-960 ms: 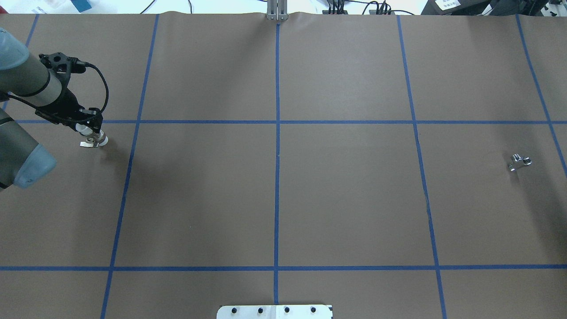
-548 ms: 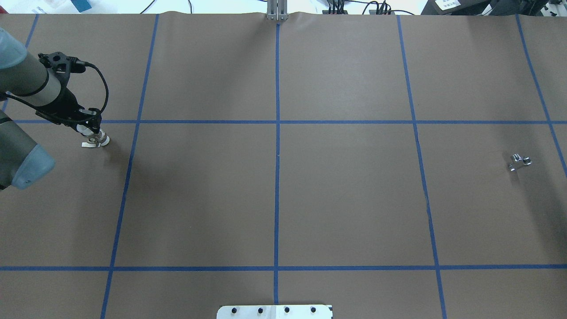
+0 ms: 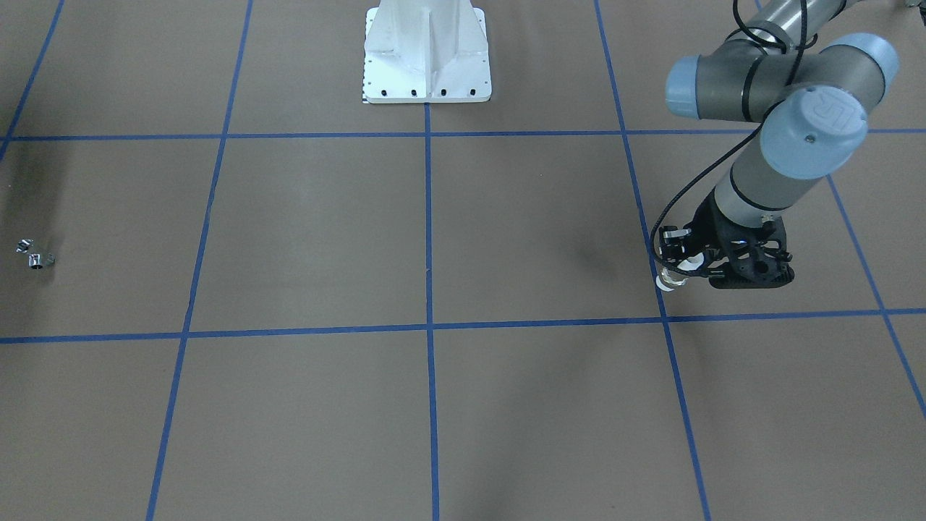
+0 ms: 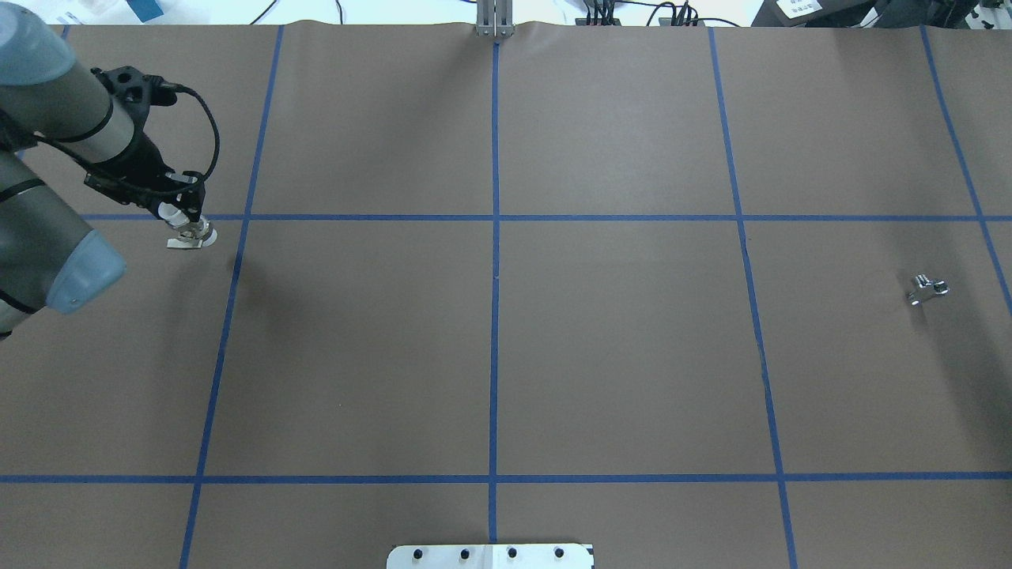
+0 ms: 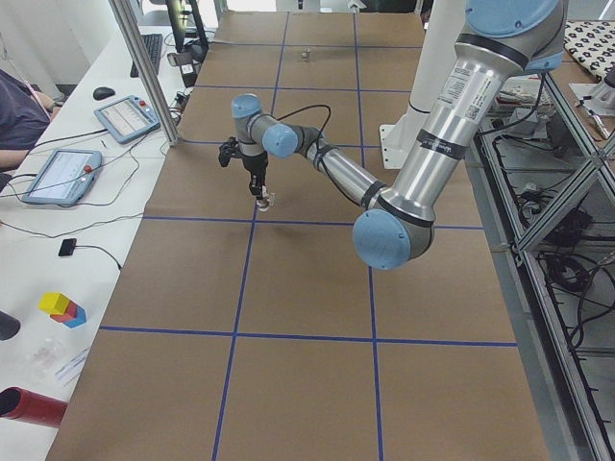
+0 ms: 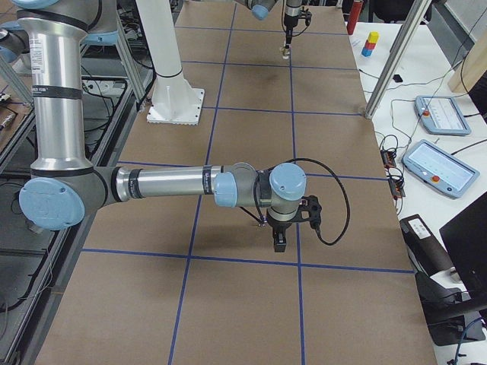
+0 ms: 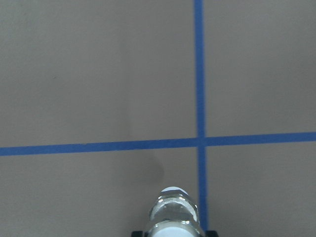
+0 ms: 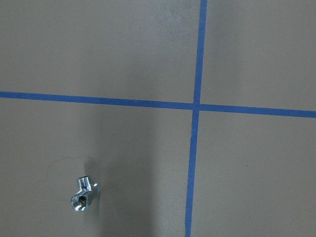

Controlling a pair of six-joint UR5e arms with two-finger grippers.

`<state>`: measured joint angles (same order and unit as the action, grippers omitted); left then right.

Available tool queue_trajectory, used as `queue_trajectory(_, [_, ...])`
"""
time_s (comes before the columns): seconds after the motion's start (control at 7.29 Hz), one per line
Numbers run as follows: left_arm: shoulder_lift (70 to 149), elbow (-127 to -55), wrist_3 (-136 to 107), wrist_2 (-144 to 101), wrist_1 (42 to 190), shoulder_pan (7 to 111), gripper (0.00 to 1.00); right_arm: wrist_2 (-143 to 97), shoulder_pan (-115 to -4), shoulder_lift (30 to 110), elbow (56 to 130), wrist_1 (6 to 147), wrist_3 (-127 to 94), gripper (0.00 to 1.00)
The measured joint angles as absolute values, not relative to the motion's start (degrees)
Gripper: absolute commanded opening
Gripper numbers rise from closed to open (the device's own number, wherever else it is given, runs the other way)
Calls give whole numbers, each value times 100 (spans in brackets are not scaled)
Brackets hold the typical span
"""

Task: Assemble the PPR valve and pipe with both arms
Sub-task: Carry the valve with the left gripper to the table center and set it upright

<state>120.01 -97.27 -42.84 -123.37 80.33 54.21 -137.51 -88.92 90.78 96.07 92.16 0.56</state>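
My left gripper (image 4: 188,223) is shut on the PPR valve (image 4: 192,236), a stubby white-ended piece with a metal band and a grey lever. It hangs above the brown table near a blue tape crossing, and it also shows as the valve (image 3: 665,281) and the valve (image 7: 173,213). The pipe (image 4: 925,289), a small chrome elbow, lies alone on the far right; the right wrist view has the pipe (image 8: 84,195) low on its left. The right gripper (image 6: 279,245) shows only in the exterior right view, hanging above the table, and I cannot tell whether it is open or shut.
Blue tape lines divide the brown table cover into squares. The white robot base (image 3: 427,58) stands at the robot's edge. A side table with tablets (image 5: 125,117), a metal post (image 5: 144,67), coloured blocks (image 5: 62,307) and a seated person's sleeve (image 5: 19,110) runs along the far edge.
My left gripper has carried the valve a little to the right and farther from the robot, close to the blue tape line. The pipe has not moved.
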Motion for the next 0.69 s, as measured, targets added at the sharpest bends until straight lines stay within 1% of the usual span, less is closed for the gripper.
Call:
queue_trajectory(0.41, [12993, -9650, -5392, -12281, 7510, 4627, 0, -13746, -8894, 9087, 9602, 9211, 31, 99])
queue_trajectory(0.69, [13669, -9303, -6024, -12180, 7475, 4066, 0, -13748, -8894, 9086, 9579, 9213, -32, 99])
